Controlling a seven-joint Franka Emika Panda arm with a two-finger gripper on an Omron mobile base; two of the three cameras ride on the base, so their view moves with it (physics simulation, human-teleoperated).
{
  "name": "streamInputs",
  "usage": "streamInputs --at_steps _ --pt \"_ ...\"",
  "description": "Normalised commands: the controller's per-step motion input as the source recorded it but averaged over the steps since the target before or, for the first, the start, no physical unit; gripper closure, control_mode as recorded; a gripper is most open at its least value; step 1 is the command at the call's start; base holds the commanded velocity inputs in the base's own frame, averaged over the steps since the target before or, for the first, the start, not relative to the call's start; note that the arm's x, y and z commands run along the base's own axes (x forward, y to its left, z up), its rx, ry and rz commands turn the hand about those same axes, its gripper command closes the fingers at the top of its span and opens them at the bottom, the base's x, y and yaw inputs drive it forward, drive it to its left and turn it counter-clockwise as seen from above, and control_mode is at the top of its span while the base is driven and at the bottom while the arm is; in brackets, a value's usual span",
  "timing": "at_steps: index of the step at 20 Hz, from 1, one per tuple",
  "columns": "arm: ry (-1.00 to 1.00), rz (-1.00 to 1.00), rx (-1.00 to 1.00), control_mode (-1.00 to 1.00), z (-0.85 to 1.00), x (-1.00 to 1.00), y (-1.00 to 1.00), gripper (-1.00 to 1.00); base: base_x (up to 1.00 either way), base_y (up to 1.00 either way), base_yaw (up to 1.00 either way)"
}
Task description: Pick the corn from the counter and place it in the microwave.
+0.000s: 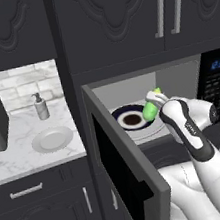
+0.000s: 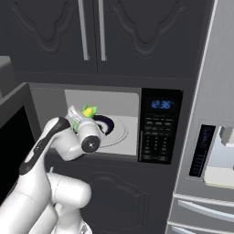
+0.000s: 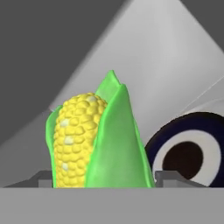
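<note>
Corn (image 3: 94,140) sits closest to the hand camera, upright between the two dark finger tips of the gripper (image 3: 99,177), which is closed on its lower end; yellow kernels show on the left and green husk wraps the right. To the right of it lies the dark-ringed plate (image 3: 188,151) on the microwave floor. In the left base view, from left to right: the counter (image 1: 17,148) carries a white plate (image 1: 52,139) and a soap bottle (image 1: 41,107), well apart from the work; then comes the open microwave door (image 1: 124,170), then the microwave (image 1: 177,78) with the corn held just over the plate's right edge. Judged from its look, the cob is light and stiff, with smooth husk that may slip. Grip across the thick middle or lower body, not the tapering tip.
</note>
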Motion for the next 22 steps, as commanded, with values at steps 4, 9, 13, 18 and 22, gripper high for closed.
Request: streamInputs --at_steps 4,9,13,18,22 --pt "0.07 -0.02 0.00 -1.00 -0.57 0.17 0.00 1.00 0.00 0.00 0.00" --pt "0.10 -0.02 0.00 -1.00 -0.38 0.19 0.01 1.00 0.00 0.00 0.00" --pt "0.12 -0.03 0.00 -1.00 -0.58 0.24 0.18 1.00 0.00 0.00 0.00" --pt "0.08 -0.04 0.00 -1.00 -0.40 0.55 0.21 1.00 0.00 0.00 0.00" --pt "0.04 -0.05 0.00 -1.00 -0.28 0.59 0.22 1.00 0.00 0.00 0.00"
